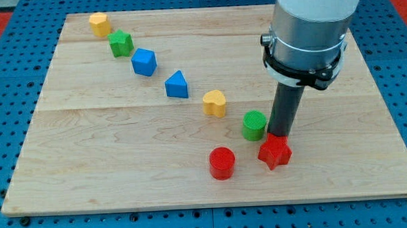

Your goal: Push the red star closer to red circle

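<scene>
With my tip [279,134] bare, holding nothing, touching the red star-shaped block [274,151] just below it, best swung to its right side, then pushed leftward toward the red round block [221,162], avoiding the green round block [254,125].

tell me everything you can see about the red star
The red star is a small, chunky block, glossy like plastic, lying flat on the wooden board near the view's bottom right. My tip sits at its top edge, seemingly touching. The red circle lies apart to its left, the green circle just above-left.
</scene>
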`<state>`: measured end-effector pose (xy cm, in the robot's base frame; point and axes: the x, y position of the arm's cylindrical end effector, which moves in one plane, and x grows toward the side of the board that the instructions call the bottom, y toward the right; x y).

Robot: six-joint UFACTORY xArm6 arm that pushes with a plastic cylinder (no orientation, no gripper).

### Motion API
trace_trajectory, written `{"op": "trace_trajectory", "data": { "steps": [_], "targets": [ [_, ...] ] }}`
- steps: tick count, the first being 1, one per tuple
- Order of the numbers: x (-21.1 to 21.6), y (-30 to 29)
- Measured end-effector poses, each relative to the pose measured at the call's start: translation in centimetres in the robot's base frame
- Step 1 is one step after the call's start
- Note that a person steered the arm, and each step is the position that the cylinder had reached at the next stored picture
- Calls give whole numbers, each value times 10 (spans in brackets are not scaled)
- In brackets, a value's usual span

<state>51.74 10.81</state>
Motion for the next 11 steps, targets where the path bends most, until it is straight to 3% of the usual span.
{"op": "trace_trajectory", "data": {
  "steps": [3,6,7,11],
  "targets": [
    [16,-38],
    [16,69],
    [42,69],
    [48,-36]
  ]
}}
